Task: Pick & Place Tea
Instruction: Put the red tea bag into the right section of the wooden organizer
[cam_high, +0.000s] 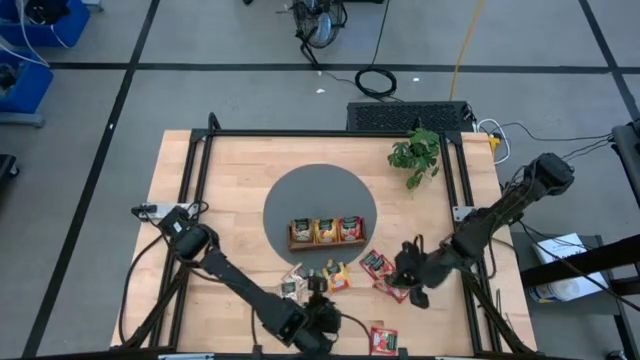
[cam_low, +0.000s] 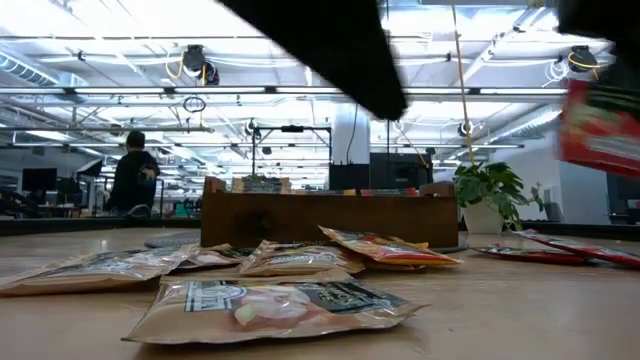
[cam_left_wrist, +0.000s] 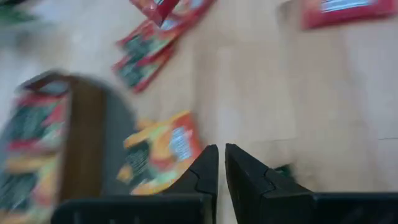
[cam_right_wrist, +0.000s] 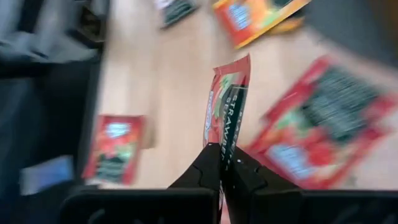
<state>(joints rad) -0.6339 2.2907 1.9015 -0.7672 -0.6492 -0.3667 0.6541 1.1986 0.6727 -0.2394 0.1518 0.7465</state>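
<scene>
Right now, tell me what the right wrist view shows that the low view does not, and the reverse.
Only the right wrist view shows the right gripper shut on a red rectangular tea packet, pinched at its edge, with a second red packet lying near the table edge. Only the low view shows the brown wooden tray, a potted green plant, a beige packet lying nearest the camera, and a person far behind. Both show the light wooden tabletop scattered with packets.

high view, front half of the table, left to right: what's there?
Left hand → orange-yellow packet → red packet on the front edge → right hand, shut on a red packet. The beige packets by the left hand overlap it, so they are left out.
</scene>
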